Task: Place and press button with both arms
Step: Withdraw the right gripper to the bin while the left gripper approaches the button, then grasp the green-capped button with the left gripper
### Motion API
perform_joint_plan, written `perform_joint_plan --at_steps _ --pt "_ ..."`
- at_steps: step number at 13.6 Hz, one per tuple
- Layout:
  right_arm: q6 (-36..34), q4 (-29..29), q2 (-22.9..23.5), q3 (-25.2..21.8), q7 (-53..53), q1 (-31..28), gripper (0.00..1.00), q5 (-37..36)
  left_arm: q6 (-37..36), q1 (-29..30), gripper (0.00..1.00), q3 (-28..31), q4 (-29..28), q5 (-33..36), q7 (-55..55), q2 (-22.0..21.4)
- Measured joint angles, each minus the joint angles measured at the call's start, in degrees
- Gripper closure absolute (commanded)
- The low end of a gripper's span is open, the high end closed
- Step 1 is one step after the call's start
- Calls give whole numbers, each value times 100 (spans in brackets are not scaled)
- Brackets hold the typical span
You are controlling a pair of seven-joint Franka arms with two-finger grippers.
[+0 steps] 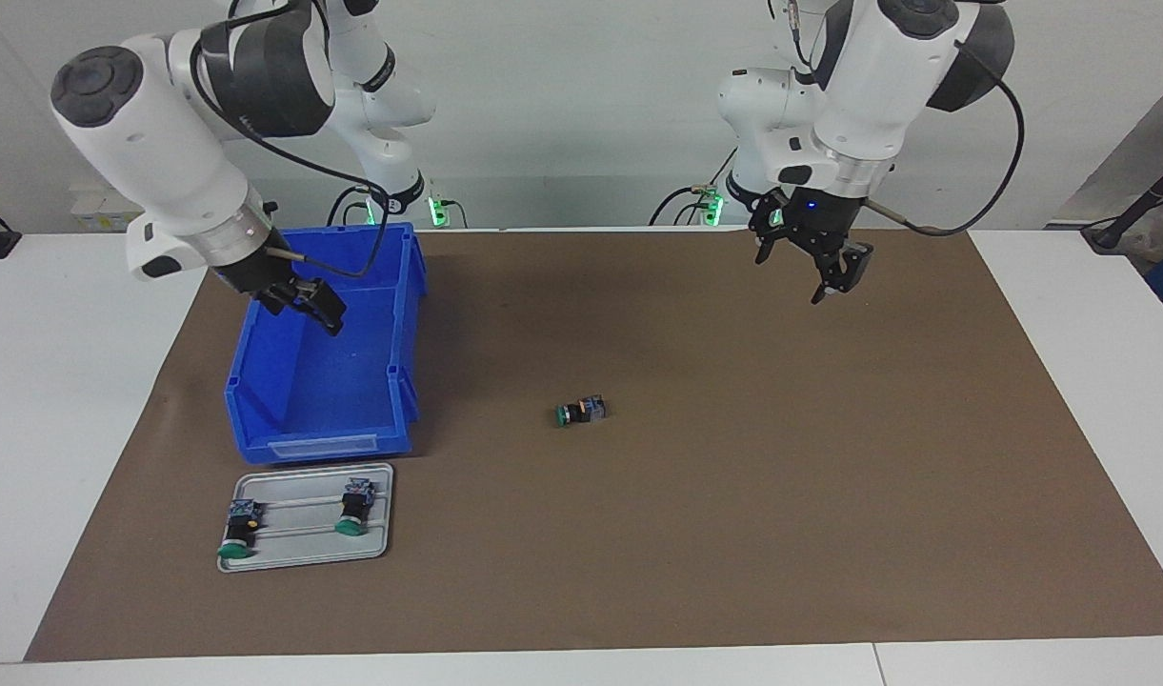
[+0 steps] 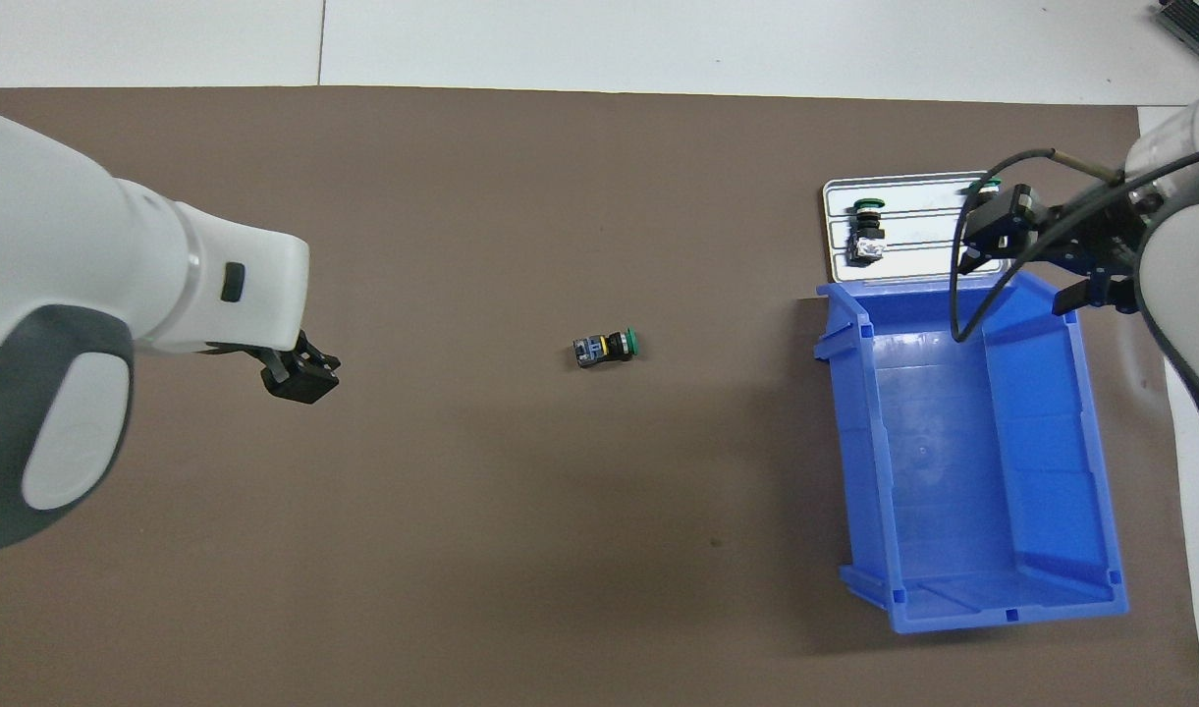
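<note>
Two white robot arms hang above a brown mat (image 1: 733, 495) on a white table, with one loose button (image 1: 581, 411) lying on its side near the middle of the mat, untouched by either arm. Its green cap points toward the blue bin (image 1: 300, 381), and its bluish end points away from the bin. The bin sits at the right arm's end of the table, well apart from the button, and nothing shows inside it.

Just beside the bin, farther from the robots, rests a small grey tray (image 1: 305, 553). On the tray lie two more buttons (image 1: 241, 526), side by side and apart from each other, green caps turned away from the bin.

The right gripper (image 1: 312, 303) hangs over the bin, up in the air, its fingers spread wide and holding nothing. The left gripper (image 1: 833, 276) hovers over bare mat toward the left arm's end of the table, well apart from the bin and from the loose button, also in the air; its fingers stand apart and are likewise empty. Black cables loop along both arms.
</note>
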Motion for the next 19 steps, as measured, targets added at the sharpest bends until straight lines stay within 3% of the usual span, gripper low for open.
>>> perform_joint_plan --at_steps 5,10,15,19 --pt "93 -696 -790 101 -22 467 3 -360 1403 -797 3 -5 -148 0 87 897" --pt "369 -831 -810 29 -1078 109 3 -382 1764 -1099 5 8 -15 0 -3 1446" --pt "786 -834 -779 13 -1476 -49 3 -374 1826 -1511 8 30 721 8 -541 2481" --pt "288 -99 -514 14 -1495 -49 3 -373 2077 -1608 9 36 902 36 -662 2878"
